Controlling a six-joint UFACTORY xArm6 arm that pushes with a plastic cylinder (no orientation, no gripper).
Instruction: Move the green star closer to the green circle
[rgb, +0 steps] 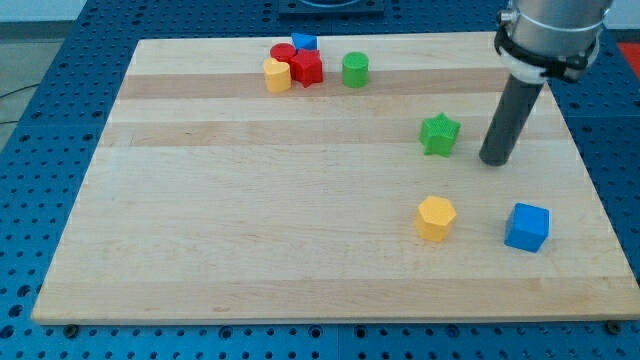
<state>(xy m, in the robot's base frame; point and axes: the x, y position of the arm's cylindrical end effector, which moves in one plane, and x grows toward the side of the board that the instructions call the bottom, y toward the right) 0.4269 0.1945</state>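
The green star (439, 134) lies on the wooden board (250, 220) at the view's right of centre. The green circle (355, 69) stands near the view's top, up and to the left of the star. My tip (494, 160) is on the board just to the right of the star and slightly below it, with a small gap between them. The dark rod rises from it toward the view's top right.
A cluster at the view's top, left of the green circle: a yellow block (277, 75), a red star-like block (307, 68), a red circle (282, 52) and a small blue block (304, 42). A yellow hexagon (436, 218) and a blue cube (527, 227) lie below the star.
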